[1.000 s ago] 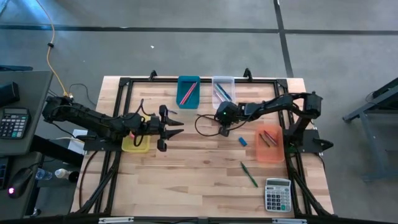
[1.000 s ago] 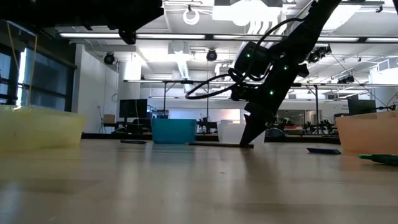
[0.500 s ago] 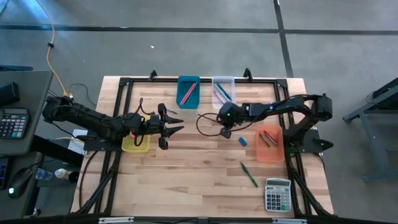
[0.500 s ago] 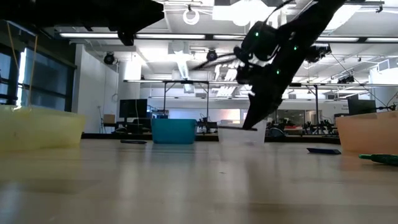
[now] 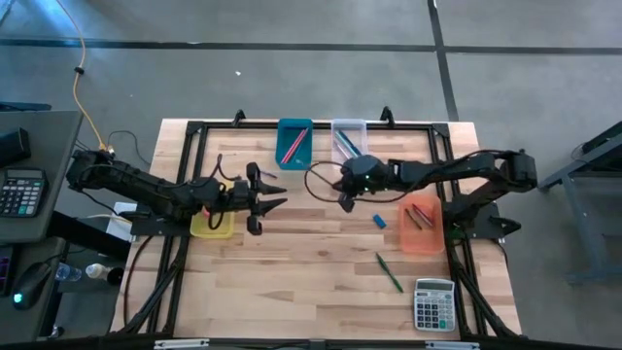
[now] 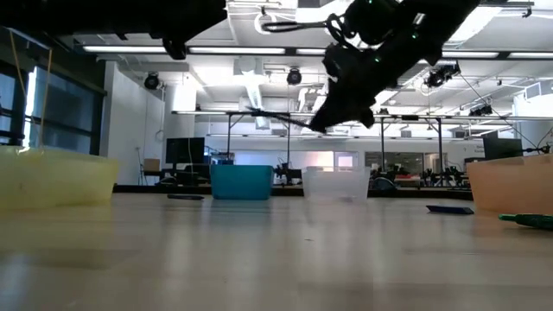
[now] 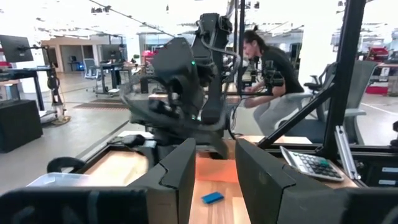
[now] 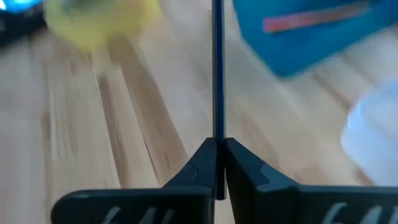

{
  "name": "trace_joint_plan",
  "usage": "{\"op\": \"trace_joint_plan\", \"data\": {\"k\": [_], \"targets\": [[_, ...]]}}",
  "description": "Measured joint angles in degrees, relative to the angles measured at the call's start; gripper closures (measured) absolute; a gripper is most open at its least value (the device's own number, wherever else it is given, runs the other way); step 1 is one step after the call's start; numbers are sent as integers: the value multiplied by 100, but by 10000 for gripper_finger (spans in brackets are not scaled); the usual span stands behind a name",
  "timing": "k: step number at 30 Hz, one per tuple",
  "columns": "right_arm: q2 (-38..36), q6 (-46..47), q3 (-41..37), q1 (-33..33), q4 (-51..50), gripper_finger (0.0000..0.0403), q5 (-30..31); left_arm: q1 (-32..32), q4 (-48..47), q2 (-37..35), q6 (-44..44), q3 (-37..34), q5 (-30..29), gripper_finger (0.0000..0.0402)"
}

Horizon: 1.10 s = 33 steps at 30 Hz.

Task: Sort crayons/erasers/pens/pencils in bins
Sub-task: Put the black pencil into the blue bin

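Observation:
My right gripper [image 5: 346, 200] hangs above the table's middle, before the clear bin [image 5: 349, 139], shut on a thin dark blue stick [image 8: 217, 68]. In the low view the stick [image 6: 276, 117] juts out from the gripper [image 6: 318, 128], well above the wood. The teal bin [image 5: 294, 142] stands beside the clear one, the orange bin [image 5: 421, 224] at the right and the yellow bin [image 5: 212, 222] at the left. A blue eraser [image 5: 379, 221] lies flat on the table near the orange bin. My left gripper [image 5: 282, 193] hovers open by the yellow bin, holding nothing. My right gripper pinches the stick near one end [image 8: 217, 144] between its two fingers. The fingers slant down from the table's right side, and the stick runs on forward past the fingertips. It is lifted clear of the table, close to level, with its free end [image 6: 252, 110] slightly higher.
A green pen [image 5: 389, 272] lies on the wood near the front right, beside a grey calculator [image 5: 434, 304]. Coloured sticks lie in the teal, clear and orange bins. A person sits beyond the table in the left wrist view [image 7: 267, 59].
My right gripper has risen from the table, still shut, and has tipped up from steep toward a shallower slant. The dark blue stick, which lay flat on the wood, has come up with it and now hangs clear.

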Motion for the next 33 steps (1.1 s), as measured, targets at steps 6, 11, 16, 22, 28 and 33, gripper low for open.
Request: {"op": "trace_joint_plan", "data": {"k": [6,11,16,22,28,33], "targets": [[304,174,571,-240,300,396,576,-111,72,-2,144,0,-42,300],[1097,175,1552,-541,241,396,743,-133,70,-1,150,0,-161,300],[2046,554,2478,-900,-76,396,746,-133,63,-2,122,0,-166,300],[2966,1289,3423,-1173,-728,396,776,-133,59,-1,109,0,-166,300],[3592,1674,4239,-1139,-1584,396,933,-133,59,-2,90,0,-166,300],[3897,1723,4710,-1083,-2008,396,1001,-133,59,-2,1,0,-165,300]]}}
